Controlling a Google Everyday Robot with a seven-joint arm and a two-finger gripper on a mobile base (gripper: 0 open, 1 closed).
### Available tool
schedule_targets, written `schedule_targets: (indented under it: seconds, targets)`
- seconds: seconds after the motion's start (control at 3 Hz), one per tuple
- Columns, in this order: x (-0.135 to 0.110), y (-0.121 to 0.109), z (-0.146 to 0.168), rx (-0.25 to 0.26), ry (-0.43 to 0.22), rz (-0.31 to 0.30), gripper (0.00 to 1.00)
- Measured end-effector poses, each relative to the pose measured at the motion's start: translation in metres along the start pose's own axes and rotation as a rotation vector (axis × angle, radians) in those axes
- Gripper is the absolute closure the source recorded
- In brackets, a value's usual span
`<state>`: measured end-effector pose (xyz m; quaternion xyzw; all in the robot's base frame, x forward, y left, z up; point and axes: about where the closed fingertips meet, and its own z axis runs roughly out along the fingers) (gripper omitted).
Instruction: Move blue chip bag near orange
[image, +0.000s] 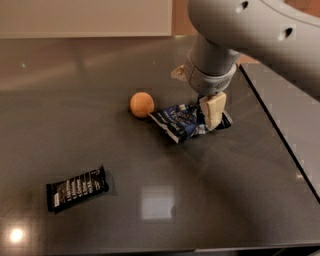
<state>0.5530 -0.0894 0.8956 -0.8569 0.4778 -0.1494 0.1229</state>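
The blue chip bag (181, 121) lies crumpled on the dark table, its left corner right up against the orange (141, 104), which sits to its left. My gripper (212, 112) hangs from the grey arm at a slant over the bag's right end and touches it there. That end of the bag is partly hidden behind the gripper.
A black snack bar wrapper (76, 188) lies at the front left of the table (100, 75). A seam (280, 135) runs down the right side, with another surface beyond it. The table's front edge runs along the bottom of the view.
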Motion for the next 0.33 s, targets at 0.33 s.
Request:
schedule_targets:
  seconds: [0.33]
  targets:
    - [0.0, 0.0, 0.0, 0.0, 0.0, 0.0, 0.0]
